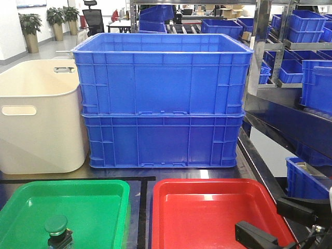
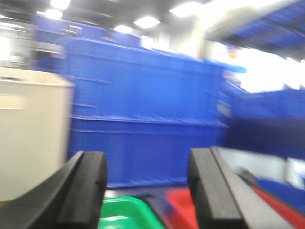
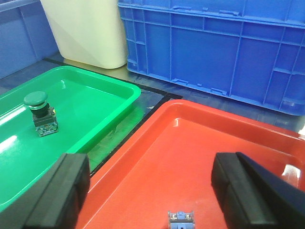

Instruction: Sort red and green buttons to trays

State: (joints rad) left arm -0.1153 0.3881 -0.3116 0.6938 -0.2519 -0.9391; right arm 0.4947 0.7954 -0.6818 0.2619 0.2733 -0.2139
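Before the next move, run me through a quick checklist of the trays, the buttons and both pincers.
1. Green button in green tray, upright: ok.
2. Small part in red tray at the right wrist view's bottom edge: cap colour cannot tell.
3. Right pincer open over the red tray, holding nothing: ok.
4. Left pincer open, empty: ok.
5. More buttons waiting to be sorted: cannot tell, none in view.
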